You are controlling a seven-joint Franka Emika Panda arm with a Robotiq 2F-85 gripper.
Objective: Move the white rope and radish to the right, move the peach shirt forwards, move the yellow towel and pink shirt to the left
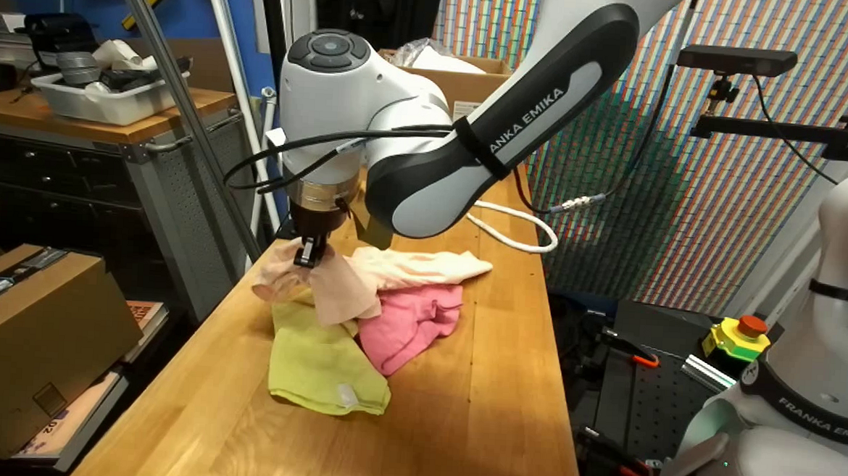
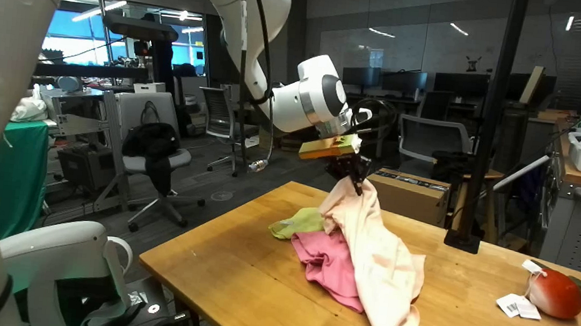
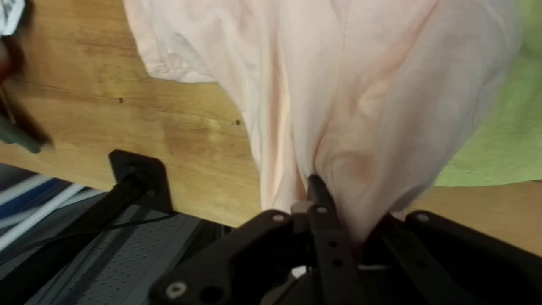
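Gripper (image 2: 358, 185), pinching one end of the peach shirt (image 2: 381, 275), which trails down right of centre in an exterior view, should lift higher before going forward, lest its folds drag the pink shirt (image 2: 327, 264) and yellow towel (image 2: 299, 223) along.

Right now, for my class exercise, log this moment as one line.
gripper: shut on peach shirt | peach shirt: one end raised, rest on table | pink shirt, yellow towel, radish: on table

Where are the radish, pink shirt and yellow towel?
Radish (image 2: 557, 293), in an exterior view: its red body.
Pink shirt (image 1: 410, 328), in an exterior view: middle of its uncovered fabric.
Yellow towel (image 1: 325, 360), in an exterior view: its uncovered middle.
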